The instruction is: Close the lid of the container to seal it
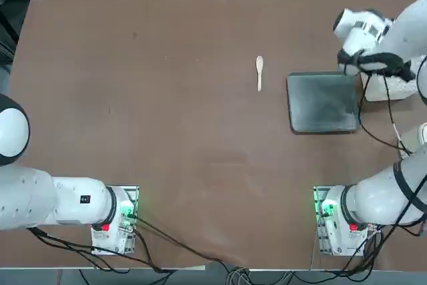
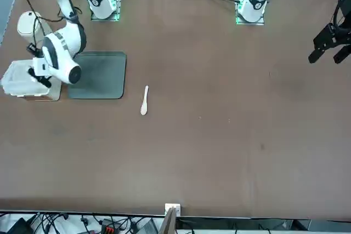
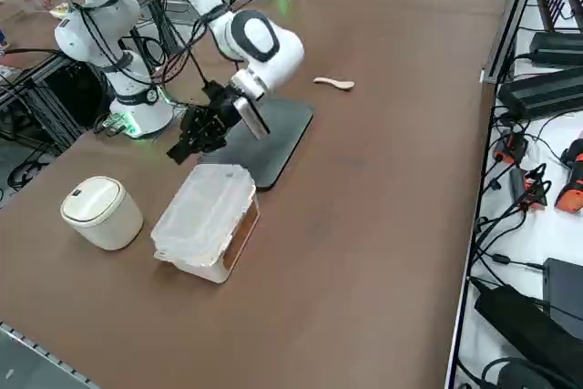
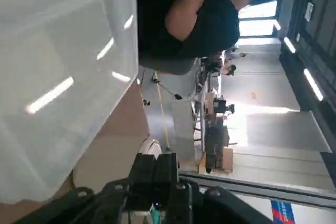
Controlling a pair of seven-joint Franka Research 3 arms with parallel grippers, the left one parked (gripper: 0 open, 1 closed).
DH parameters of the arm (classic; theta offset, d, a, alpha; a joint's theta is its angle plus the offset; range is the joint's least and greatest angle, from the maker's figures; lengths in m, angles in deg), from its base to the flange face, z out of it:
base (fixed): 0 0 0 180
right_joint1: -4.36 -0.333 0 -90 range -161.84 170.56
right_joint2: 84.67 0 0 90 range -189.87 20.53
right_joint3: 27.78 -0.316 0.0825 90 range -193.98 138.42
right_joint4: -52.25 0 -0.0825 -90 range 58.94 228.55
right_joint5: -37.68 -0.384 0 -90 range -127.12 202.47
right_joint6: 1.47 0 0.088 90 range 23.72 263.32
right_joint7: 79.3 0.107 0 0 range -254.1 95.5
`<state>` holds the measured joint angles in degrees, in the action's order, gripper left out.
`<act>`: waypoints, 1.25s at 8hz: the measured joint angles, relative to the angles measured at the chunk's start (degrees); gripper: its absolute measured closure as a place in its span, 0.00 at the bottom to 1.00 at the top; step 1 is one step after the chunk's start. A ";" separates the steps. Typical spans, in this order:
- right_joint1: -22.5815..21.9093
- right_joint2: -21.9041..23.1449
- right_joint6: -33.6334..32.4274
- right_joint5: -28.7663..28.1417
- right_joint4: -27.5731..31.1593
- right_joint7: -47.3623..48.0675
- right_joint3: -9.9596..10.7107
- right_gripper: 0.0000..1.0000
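Item: translucent white plastic lid (image 3: 208,209) lay down on its squarish container (image 3: 219,257), beside dark grey flat tray (image 3: 273,138). Right gripper (image 3: 179,151) pinched empty alongside. Advised: press corners evenly.

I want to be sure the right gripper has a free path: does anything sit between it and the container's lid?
Nothing visible does. The right gripper, fingers shut, hovers just beside the container, whose lid already lies flat on top. The grey tray lies past the gripper and the white canister stands off to one side, both clear of that gap.
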<state>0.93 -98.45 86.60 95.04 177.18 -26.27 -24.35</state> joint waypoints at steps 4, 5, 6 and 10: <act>9.84 13.15 16.42 -13.68 -5.31 -31.52 0.93 0.98; 14.04 15.85 22.29 -20.55 -5.22 -42.72 1.20 0.98; 17.58 17.32 26.98 -26.40 -5.01 -52.60 1.57 0.98; 22.53 15.06 38.39 -42.21 -2.86 -71.77 2.13 0.98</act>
<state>23.47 -83.39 124.99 52.83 174.33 -98.04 -22.21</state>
